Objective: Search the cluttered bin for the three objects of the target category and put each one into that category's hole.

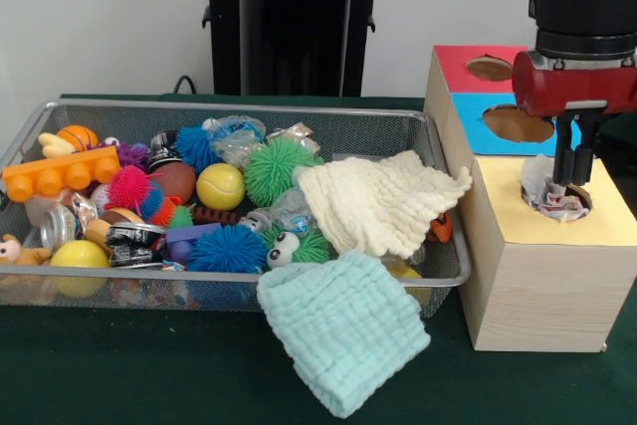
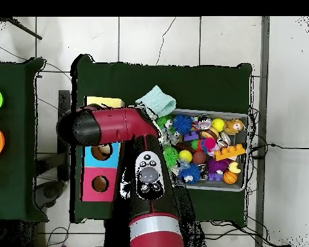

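The gripper point(image 1: 571, 184) hangs straight down over the yellow section of the wooden sorting box point(image 1: 542, 286), its dark jaws drawn close together and empty, right over a crumpled wrapper point(image 1: 550, 196). That wrapper, silvery white with bits of print, sits in the round hole point(image 1: 557, 198) of the yellow section, part of it still bunched above the rim, directly beneath the jaws and touching them. How tightly the jaws shut I can't quite make out, but they look closed with nothing between them.

Behind the yellow section the box top runs on to a blue section with an oval hole point(image 1: 518, 124) and then a red section with another hole point(image 1: 490, 69); both show only bare wood colour inside.

To the side of the box on the green-covered bench point(image 1: 119, 365) stands the wire mesh bin point(image 1: 229, 291), packed full. A cream knitted cloth point(image 1: 373, 201) is heaped in the corner nearest the box, and a pale mint cloth point(image 1: 343, 330) spills over the bin's front wall onto the bench. Among the clutter lie more shiny wrappers, one clear and crinkled near the back wall point(image 1: 236, 138) and one silvery at the far end point(image 1: 62, 226), well apart from the gripper. Around them are spiky rubber balls in green point(image 1: 276, 170), blue point(image 1: 227, 249) and pink point(image 1: 129, 186), a yellow ball point(image 1: 220, 186), an orange toy brick point(image 1: 60, 174) and a small basketball point(image 1: 78, 136).

From overhead, the red arm point(image 2: 112, 125) reaches across the box and hides the yellow section.
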Available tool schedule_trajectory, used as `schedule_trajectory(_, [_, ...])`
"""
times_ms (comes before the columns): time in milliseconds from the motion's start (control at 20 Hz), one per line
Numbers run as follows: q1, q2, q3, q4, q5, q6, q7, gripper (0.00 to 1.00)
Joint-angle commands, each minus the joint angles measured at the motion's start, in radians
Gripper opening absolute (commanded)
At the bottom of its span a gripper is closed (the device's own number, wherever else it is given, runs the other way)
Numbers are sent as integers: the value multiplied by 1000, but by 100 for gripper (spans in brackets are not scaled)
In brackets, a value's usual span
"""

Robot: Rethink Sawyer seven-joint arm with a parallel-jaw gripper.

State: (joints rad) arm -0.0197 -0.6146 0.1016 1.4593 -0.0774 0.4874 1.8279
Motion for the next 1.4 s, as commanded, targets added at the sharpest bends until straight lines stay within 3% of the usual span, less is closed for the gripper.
schedule_trajectory(50, [-42, 46, 80, 91, -90, -44, -35, 0])
schedule_trajectory(950, [72, 113, -28, 2, -165, -50, 90, 0])
schedule_trajectory(1400, [44, 118, 5, 63, -160, -133, 85, 0])
